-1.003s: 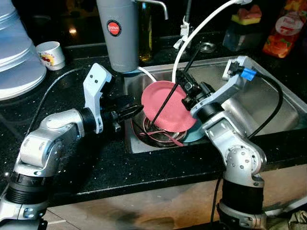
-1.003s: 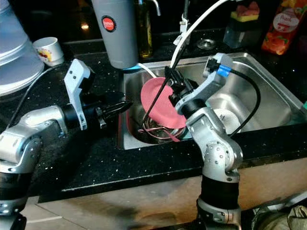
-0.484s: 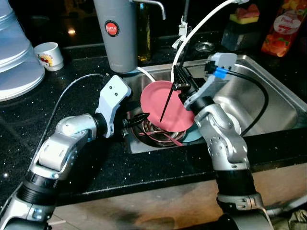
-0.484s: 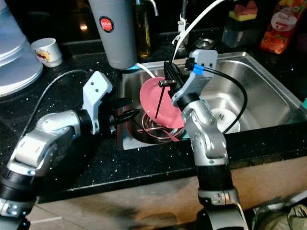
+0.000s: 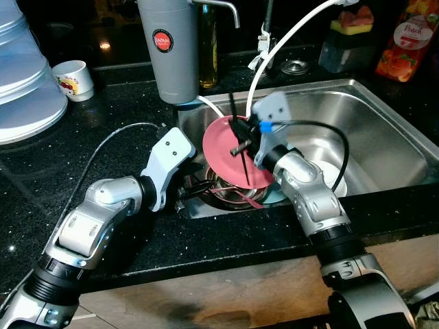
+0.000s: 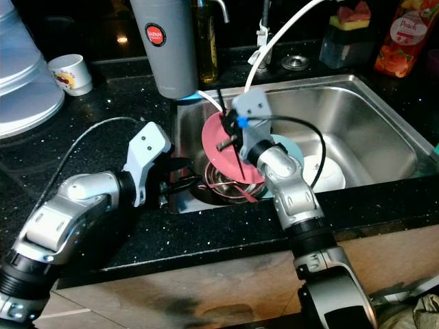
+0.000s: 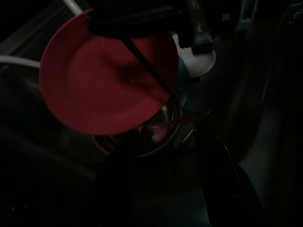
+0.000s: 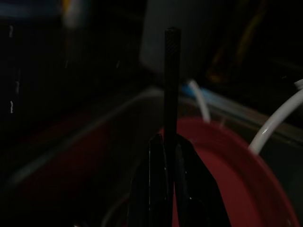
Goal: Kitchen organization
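Two grippers work at my speckled black stone counter [image 5: 103, 147]: my right gripper [image 5: 240, 137] pinches a thin black rod [image 5: 239, 140] before the round red plate [image 5: 226, 154] in the steel sink [image 5: 384, 137]; my left gripper [image 5: 199, 188] is spread beside it.

A home kitchen: steel sink [image 5: 384, 130], black counter [image 5: 103, 137], dishes.

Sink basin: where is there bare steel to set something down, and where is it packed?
Bare steel lies in the sink right of the white dish, up to the far wall. The robot's-left end is crowded: red plate, metal bowl, both grippers. Bare counter lies between cup and grey canister.
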Motion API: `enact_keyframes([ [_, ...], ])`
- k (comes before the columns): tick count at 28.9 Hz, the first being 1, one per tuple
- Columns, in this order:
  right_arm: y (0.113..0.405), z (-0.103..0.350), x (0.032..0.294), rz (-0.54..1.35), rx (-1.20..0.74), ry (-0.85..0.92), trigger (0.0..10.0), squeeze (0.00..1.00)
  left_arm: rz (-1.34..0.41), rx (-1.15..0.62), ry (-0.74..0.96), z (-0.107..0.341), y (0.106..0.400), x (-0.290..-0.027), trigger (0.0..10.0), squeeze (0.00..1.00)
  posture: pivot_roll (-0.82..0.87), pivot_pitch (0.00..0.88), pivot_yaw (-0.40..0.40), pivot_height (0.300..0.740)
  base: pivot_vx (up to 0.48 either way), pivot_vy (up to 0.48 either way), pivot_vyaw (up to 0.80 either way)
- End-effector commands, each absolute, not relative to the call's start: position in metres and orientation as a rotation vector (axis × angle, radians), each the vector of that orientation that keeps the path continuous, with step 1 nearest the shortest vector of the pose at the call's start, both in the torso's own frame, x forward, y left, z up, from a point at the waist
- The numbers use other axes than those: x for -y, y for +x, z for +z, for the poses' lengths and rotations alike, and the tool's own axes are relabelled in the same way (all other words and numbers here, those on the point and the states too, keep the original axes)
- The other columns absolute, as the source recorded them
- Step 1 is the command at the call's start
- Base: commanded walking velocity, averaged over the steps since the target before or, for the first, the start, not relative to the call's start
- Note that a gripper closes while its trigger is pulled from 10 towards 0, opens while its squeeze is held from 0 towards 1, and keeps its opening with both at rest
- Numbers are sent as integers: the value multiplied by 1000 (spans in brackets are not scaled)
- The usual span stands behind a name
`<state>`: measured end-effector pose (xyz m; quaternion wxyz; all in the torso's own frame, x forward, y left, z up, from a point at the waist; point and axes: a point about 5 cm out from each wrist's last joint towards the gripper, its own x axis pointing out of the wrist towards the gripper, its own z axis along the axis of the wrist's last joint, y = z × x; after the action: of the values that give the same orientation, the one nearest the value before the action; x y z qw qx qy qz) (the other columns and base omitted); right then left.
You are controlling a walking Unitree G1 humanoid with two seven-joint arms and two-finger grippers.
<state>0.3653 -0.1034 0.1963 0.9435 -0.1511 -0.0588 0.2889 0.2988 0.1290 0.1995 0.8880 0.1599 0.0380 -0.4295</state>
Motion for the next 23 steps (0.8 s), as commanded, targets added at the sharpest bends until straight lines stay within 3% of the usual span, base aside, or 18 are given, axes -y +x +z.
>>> enact_keyframes([
  [1,367,191,104,611,107,-386,6353,0,-870,-106,360,196,297,-135,10000,0,37,60,40,740,0,0,0],
  [2,368,189,106,613,99,-410,8667,0,-865,-111,370,195,296,-136,10000,0,37,60,40,740,0,0,0],
  [3,369,188,107,614,95,-425,8667,0,-862,-113,377,195,296,-137,10000,0,37,60,40,740,0,0,0],
  [4,369,186,109,613,86,-455,10000,0,-859,-114,378,194,296,-138,10000,0,36,61,39,740,0,0,0],
  [12,370,170,120,658,-22,-621,10000,0,-862,-121,390,192,295,-138,10000,0,34,60,42,740,0,0,0],
  [20,368,161,124,671,-58,-632,10000,0,-854,-105,389,194,296,-137,10000,0,34,60,41,740,0,0,0],
  [21,368,161,124,670,-54,-620,10000,129,-855,-105,390,194,296,-137,10000,0,34,60,41,740,0,0,0],
  [22,368,162,124,669,-52,-609,10000,1000,-856,-103,392,194,296,-137,10000,0,34,60,41,740,0,0,0],
  [23,369,162,124,668,-51,-603,10000,1000,-856,-102,393,194,297,-137,10000,0,34,56,45,740,0,0,0],
])
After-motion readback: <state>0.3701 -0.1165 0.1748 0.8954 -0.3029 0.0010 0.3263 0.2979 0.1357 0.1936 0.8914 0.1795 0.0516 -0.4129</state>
